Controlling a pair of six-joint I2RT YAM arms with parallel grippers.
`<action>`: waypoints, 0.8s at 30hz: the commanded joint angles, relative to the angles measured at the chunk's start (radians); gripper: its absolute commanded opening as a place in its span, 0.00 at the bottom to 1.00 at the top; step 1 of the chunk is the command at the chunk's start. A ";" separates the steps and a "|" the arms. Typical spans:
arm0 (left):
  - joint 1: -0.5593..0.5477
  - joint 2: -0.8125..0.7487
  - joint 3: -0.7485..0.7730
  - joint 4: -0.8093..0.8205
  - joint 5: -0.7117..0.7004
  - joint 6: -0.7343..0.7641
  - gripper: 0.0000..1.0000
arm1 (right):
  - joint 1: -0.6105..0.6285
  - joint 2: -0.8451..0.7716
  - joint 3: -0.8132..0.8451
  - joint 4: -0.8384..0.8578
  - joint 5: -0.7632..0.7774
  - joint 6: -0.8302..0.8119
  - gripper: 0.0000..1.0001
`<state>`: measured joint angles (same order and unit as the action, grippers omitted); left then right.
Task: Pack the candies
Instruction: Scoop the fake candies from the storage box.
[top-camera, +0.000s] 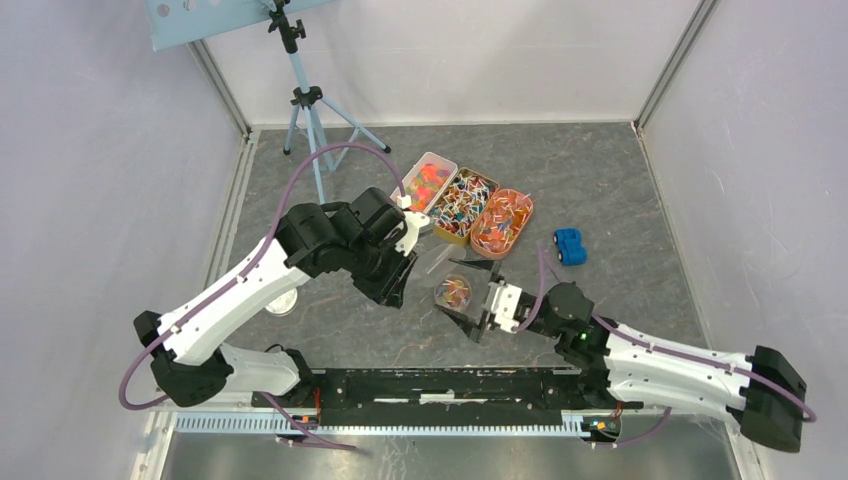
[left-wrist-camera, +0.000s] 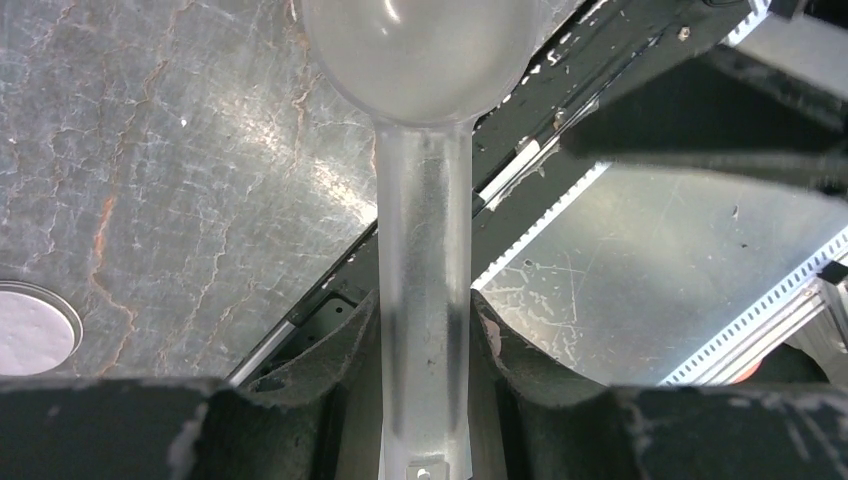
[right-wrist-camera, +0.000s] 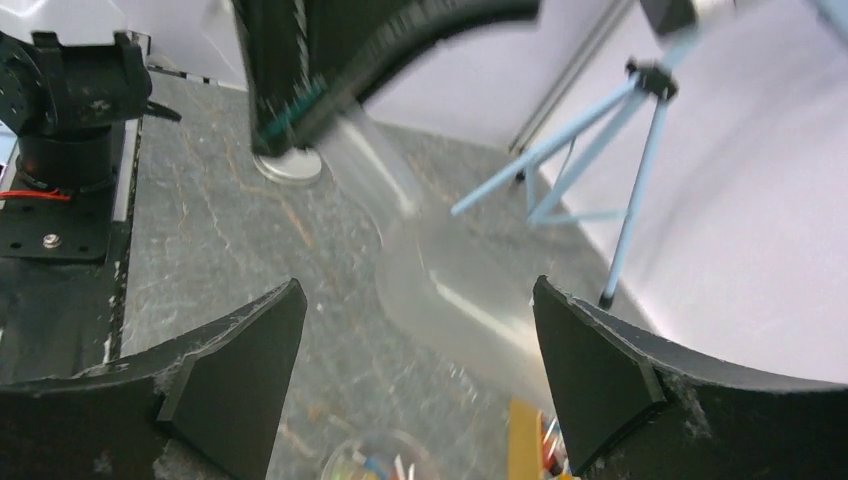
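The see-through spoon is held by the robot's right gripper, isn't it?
Not quite. The see-through spoon is held by the left gripper, not the right one. The left wrist view shows its handle pinched in that gripper. The right gripper is open and holds nothing.

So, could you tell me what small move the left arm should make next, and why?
Probably hold the translucent plastic scoop nearly still in the air so that the right end effector can take it over. Its bowl looks empty in the left wrist view, the left end effector is shut on its handle, and the open right end effector seems ready to receive the scoop.
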<state>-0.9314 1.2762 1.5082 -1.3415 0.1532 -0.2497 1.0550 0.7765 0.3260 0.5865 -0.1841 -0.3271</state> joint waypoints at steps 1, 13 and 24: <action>0.003 -0.031 0.038 0.042 0.070 -0.028 0.02 | 0.114 0.092 0.136 0.028 0.088 -0.298 0.92; 0.006 -0.053 0.088 0.009 0.057 -0.004 0.02 | 0.299 0.302 0.256 -0.008 0.373 -0.531 0.67; 0.005 -0.097 0.069 0.067 0.057 -0.001 0.03 | 0.340 0.357 0.187 0.228 0.441 -0.546 0.29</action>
<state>-0.9306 1.2224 1.5467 -1.3491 0.1905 -0.2493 1.3811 1.1156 0.5404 0.6941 0.2207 -0.8669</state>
